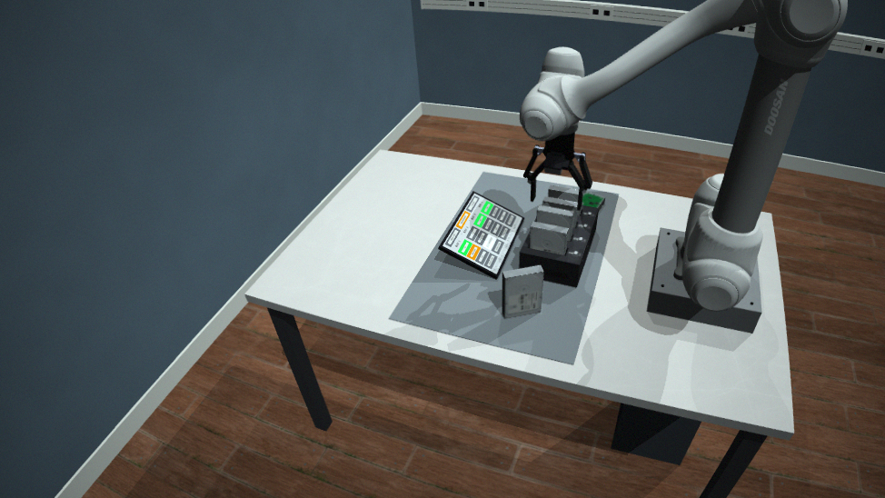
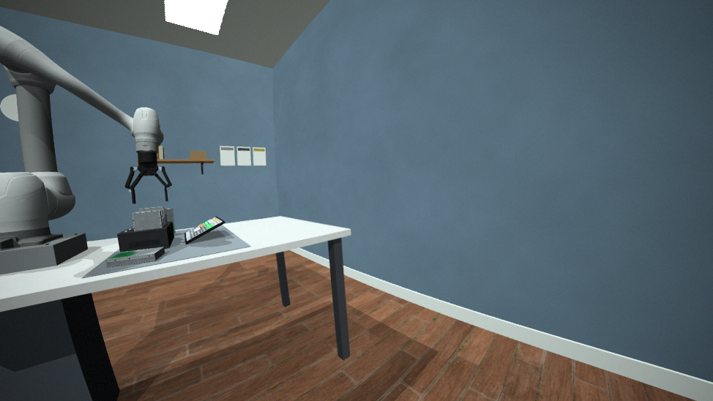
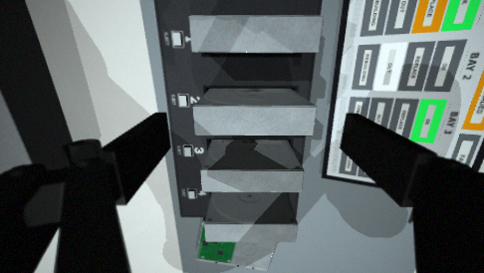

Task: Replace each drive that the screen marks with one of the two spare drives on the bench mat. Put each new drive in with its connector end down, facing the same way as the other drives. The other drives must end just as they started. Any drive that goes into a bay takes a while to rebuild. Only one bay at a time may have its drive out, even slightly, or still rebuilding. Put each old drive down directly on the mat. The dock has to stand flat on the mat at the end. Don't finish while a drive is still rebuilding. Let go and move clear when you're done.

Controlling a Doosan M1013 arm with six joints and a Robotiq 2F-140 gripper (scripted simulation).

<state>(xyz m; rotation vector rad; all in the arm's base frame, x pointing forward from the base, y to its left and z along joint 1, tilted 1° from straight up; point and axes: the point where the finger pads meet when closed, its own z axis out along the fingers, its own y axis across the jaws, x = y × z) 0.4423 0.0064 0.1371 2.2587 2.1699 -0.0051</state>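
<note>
so the fingers are wide open with nothing between them, hovering above the drive dock, and the screen highlights OUT for bay 2

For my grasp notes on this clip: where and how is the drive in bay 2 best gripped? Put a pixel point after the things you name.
Probably by the upper part of its two narrow side edges, coming straight down from above. The bay 2 drive [image 1: 554,216] [image 3: 254,121] stands upright in the dock [image 1: 551,264] [image 2: 144,241] [image 3: 239,72], neighbours facing its broad sides, while its narrow edges look free for the fingers.
</note>
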